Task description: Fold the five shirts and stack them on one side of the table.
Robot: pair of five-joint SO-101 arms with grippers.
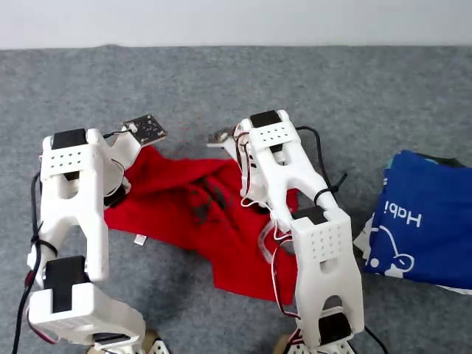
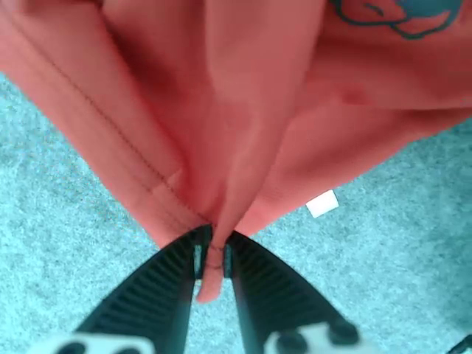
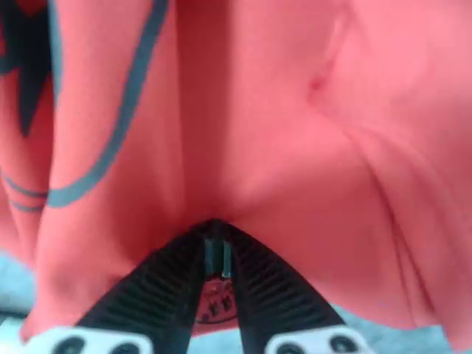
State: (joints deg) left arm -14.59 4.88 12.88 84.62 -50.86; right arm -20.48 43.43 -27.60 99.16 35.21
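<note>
Red shirt (image 1: 184, 203) pinched by left pincer (image 2: 212, 247) and right pincer (image 3: 214, 247) (2 grips).

A: The red shirt (image 1: 169, 199), is it plain?
B: No, it has a dark print (image 1: 210, 198) of thin lines in its middle.
A: And beside the red shirt?
B: A blue shirt (image 1: 435, 243) with white letters and a white drawing. The table (image 1: 332, 81) under both is grey, speckled. The small label (image 1: 140, 239) at the red shirt's edge is white.
</note>
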